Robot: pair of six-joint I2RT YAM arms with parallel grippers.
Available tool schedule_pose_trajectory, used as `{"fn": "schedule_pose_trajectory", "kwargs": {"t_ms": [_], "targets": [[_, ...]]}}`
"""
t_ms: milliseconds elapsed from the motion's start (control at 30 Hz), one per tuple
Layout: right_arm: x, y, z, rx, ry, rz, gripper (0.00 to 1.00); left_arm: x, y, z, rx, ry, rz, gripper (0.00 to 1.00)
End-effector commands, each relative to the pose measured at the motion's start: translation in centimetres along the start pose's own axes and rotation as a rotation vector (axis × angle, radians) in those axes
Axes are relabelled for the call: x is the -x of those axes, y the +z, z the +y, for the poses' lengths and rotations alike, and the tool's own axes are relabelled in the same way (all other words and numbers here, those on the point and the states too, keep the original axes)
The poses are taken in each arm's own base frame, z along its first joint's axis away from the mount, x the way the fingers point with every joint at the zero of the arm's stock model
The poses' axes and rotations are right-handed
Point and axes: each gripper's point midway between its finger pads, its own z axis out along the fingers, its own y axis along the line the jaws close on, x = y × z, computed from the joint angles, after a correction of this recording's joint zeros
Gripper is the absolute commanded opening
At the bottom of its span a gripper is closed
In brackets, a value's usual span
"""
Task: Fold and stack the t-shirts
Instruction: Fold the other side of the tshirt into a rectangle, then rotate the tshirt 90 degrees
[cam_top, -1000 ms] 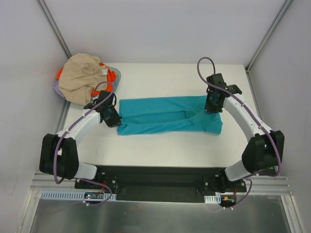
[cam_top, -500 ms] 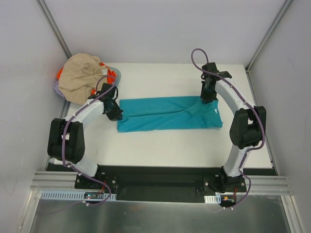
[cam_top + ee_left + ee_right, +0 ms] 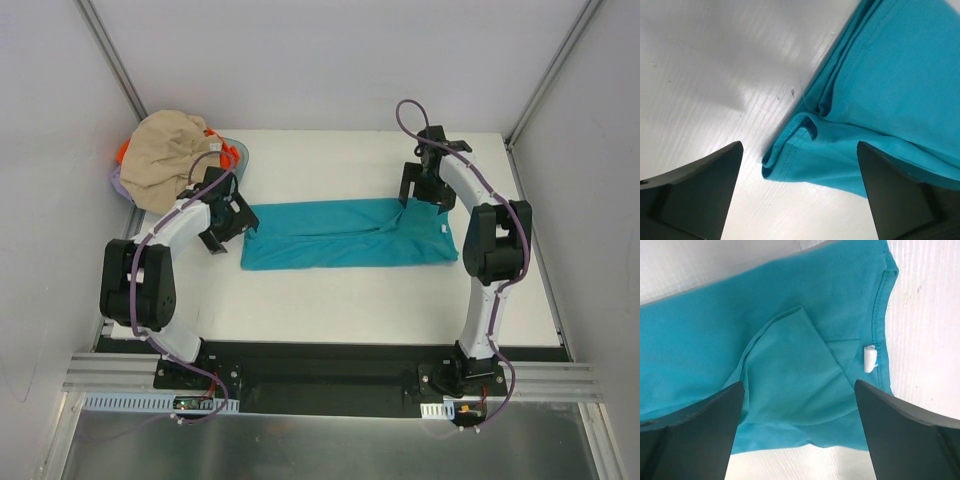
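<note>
The teal t-shirt [image 3: 345, 233] lies flat mid-table as a long band folded lengthwise. My left gripper [image 3: 225, 222] hovers open over its left end; in the left wrist view the rumpled hem corner [image 3: 790, 150] lies between the spread fingers [image 3: 695, 190], untouched. My right gripper [image 3: 425, 187] stands open above the shirt's far right corner. The right wrist view shows the teal cloth [image 3: 790, 365], a folded flap and a small white label [image 3: 869, 359] beneath that open gripper [image 3: 799, 432]. A beige t-shirt [image 3: 165, 160] is heaped over an orange one [image 3: 124, 152] at the far left.
The beige and orange shirts sit in a shallow lavender basket [image 3: 237, 155] at the table's far-left corner, close to my left arm. Grey walls and metal posts enclose the table on three sides. White tabletop [image 3: 350, 300] shows in front of the teal shirt.
Both grippers moved the teal shirt's cloth slightly toward the far side, then opened and let it go. The shirt now lies as a folded band.
</note>
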Motion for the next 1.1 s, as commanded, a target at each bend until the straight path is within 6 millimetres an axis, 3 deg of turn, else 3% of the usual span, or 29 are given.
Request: {"fn": "schedule_pose_trajectory", "kwargs": {"t_ms": [0,33,67,100,133,200,233,267,367,533,667,800,900,1067], "targets": [[-0.3,-4.3,0.1,0.086,0.004,-0.077,0.97,2.2,-4.3,-0.3,-0.052,-0.007,-0.131,0.99],[-0.4,-6.0,0.2,0.121,0.013,-0.114,0.97,2.1,-4.7,-0.6,-0.073,-0.004,-0.131,0.99],[-0.3,-6.4,0.7,0.159,0.022,-0.143,0.97,1.9,-5.0,-0.9,-0.092,-0.001,-0.126,0.99],[-2.9,-5.6,1.4,0.223,0.013,-0.081,0.97,1.6,-5.6,-1.6,-0.133,0.007,-0.109,0.99],[-3.3,-6.8,2.1,0.287,0.014,-0.101,0.97,1.3,-5.7,-2.1,-0.159,0.017,-0.098,0.99],[-4.1,-7.1,4.0,0.415,0.031,-0.1,0.97,0.1,-5.5,-3.8,-0.21,0.073,-0.051,0.99],[-5.5,-6.6,4.4,0.446,0.042,-0.068,0.97,-0.3,-5.4,-4.4,-0.222,0.105,-0.037,0.99],[-5.4,-6.6,5.3,0.49,0.062,-0.067,0.97,-1.0,-5.5,-5.7,-0.25,0.143,-0.02,0.99],[-7.0,-5.9,7.6,0.573,0.063,-0.001,0.97,-2.2,-4.3,-7.0,-0.265,0.178,0.04,0.99],[-7.9,-3.3,9.7,0.498,0.033,0.044,0.97,-3.1,-2.4,-6.9,-0.233,0.19,0.082,0.99],[-6.0,-2.1,12.1,0.505,0.018,0.022,0.97,-3.5,-1.7,-5.9,-0.205,0.193,0.075,0.99],[-2.4,-1.2,14.3,0.48,-0.035,-0.026,0.97,-3.5,-1.9,-5.3,-0.202,0.213,0.056,0.99],[-1.4,-0.8,14.5,0.443,-0.068,-0.016,0.97,-3.6,-2.1,-5.2,-0.206,0.222,0.051,0.99],[-2.6,-1.7,13.3,0.4,-0.112,-0.007,0.97,-3.4,-2.5,-5.6,-0.23,0.231,0.045,0.99]]}}
